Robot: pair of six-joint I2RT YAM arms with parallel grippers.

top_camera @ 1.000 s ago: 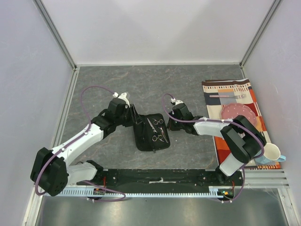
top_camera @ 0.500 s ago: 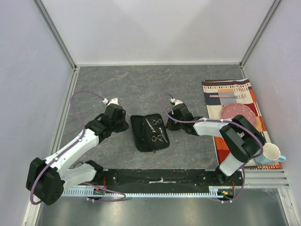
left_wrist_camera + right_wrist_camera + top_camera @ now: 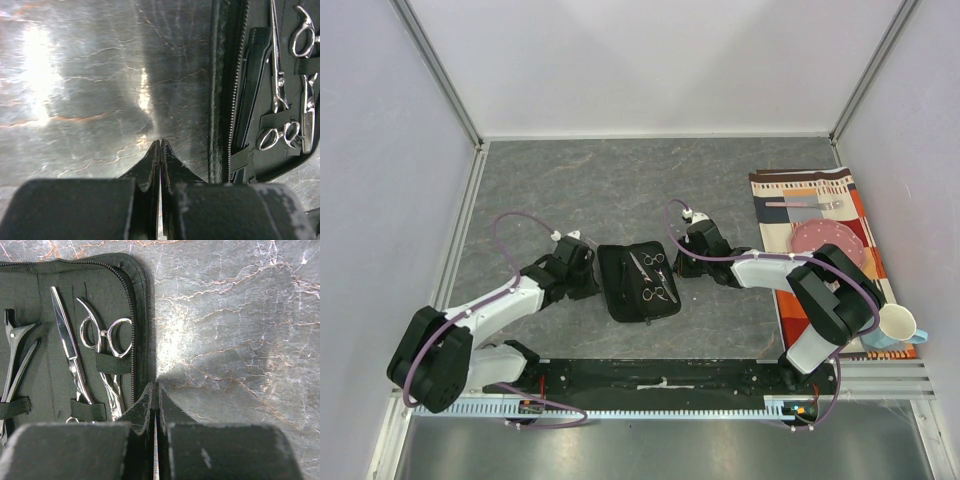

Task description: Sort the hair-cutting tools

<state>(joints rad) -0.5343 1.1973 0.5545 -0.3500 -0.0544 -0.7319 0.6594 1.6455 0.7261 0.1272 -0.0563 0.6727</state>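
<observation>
A black zip pouch [image 3: 620, 297] lies open and flat at the table's middle. Two silver scissors [image 3: 655, 263] are strapped inside it. In the right wrist view the scissors [image 3: 67, 347] lie next to thin black pieces [image 3: 17, 360] under elastic bands. In the left wrist view the scissors [image 3: 280, 100] sit beside a black stick-like piece [image 3: 251, 85]. My left gripper [image 3: 591, 284] is shut and empty, low at the pouch's left edge [image 3: 217, 75]. My right gripper [image 3: 681, 263] is shut and empty, its tips [image 3: 155, 385] at the pouch's right edge [image 3: 142, 315].
A striped placemat [image 3: 800, 187] lies at the right edge of the table. On it are a fork, a pink plate [image 3: 825, 240] and a blue-and-white cup [image 3: 895, 325]. White walls enclose the table.
The pouch's left flap still lies flat and open. My left gripper drew away to the left, then came back low beside the pouch. The right arm stayed.
</observation>
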